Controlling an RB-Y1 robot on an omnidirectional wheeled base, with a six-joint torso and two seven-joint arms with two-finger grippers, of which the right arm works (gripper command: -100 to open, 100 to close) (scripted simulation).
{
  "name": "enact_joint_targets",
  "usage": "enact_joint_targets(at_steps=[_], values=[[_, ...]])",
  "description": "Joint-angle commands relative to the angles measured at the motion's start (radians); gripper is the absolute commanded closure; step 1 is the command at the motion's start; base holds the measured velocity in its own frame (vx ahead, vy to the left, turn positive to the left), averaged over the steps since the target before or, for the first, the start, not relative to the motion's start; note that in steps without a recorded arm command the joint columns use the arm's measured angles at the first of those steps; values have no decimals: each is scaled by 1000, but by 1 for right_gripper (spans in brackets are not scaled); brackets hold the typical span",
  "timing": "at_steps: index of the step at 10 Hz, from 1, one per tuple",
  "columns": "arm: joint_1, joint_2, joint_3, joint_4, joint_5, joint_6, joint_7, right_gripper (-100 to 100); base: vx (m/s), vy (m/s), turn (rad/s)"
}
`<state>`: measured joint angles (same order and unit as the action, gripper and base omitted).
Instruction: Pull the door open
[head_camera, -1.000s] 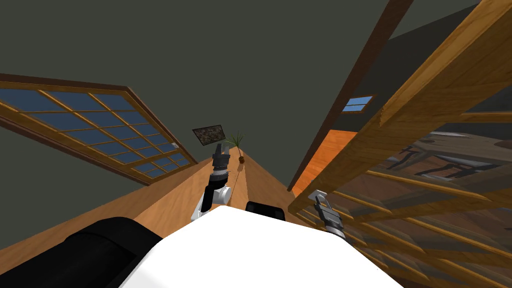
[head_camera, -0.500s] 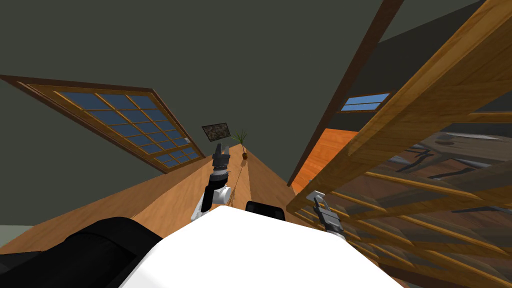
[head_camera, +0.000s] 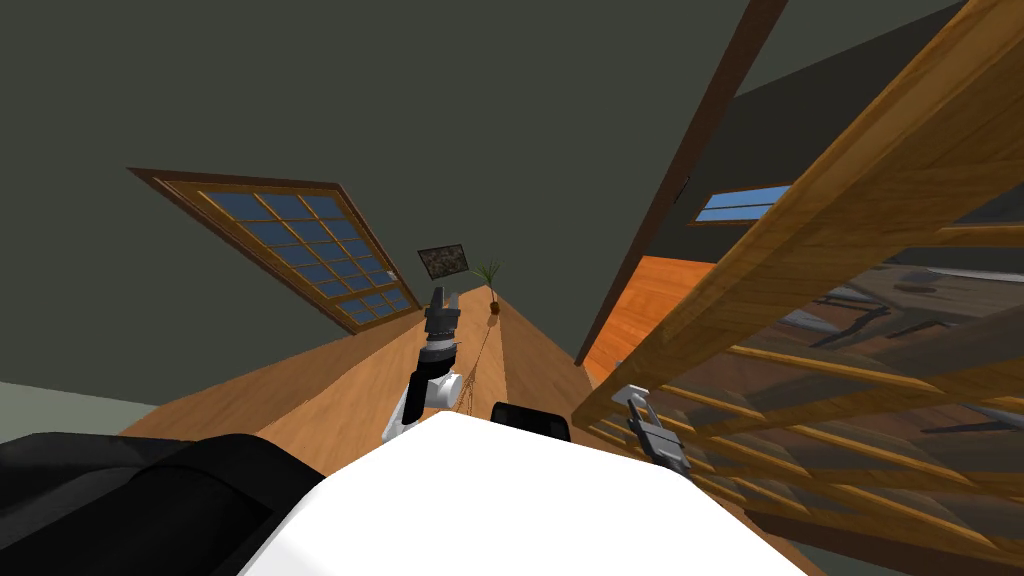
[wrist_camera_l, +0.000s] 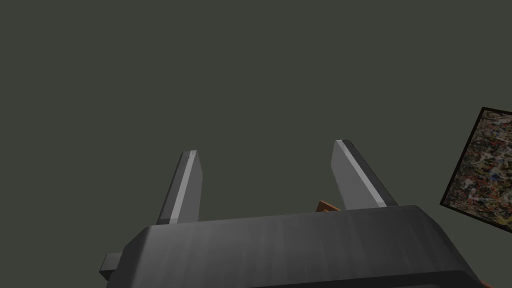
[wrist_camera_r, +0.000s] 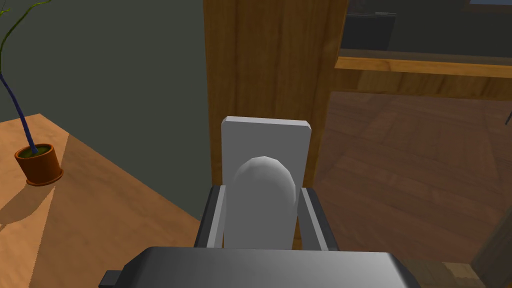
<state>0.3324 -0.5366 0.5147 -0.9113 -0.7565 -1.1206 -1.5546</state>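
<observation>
the right end effector is closed on the door's handle. in the right wrist view its two fingers press the sides of the rounded grey handle, one on each side. the handle sits on a flat pale grey plate fixed to the wooden upright at the door's edge.

the door is a wooden frame with glass panes set between thin wooden bars. in the head view it takes up the right side, running from the upper right corner down toward the right end effector, which sits at its near edge. that handle edge stands clear of the dark brown door frame. through the gap between them an orange-brown floor shows on the far side.

the left end effector is held out in front of the robot, near the middle of the head view and well apart from the door. its fingers are spread wide with nothing between them.

a small plant in a brown pot stands on the wooden floor by the dark grey-green wall, well apart from the door and the handle. a many-paned window with a wooden frame is set in the wall on the robot's left.
</observation>
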Motion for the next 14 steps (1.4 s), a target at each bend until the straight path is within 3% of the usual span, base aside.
enact_joint_targets(at_steps=[1, 4, 6, 14], values=[[3, -8, 16, 11, 6, -19, -15, 100, -216, -28, 162], [8, -29, 47, 34, 18, -61, -45, 100, -258, -24, 135], [6, -30, 48, 36, 18, -60, -46, 100, -177, -38, 86], [5, -61, 111, 109, 30, -150, -108, 100, -204, -31, 142]])
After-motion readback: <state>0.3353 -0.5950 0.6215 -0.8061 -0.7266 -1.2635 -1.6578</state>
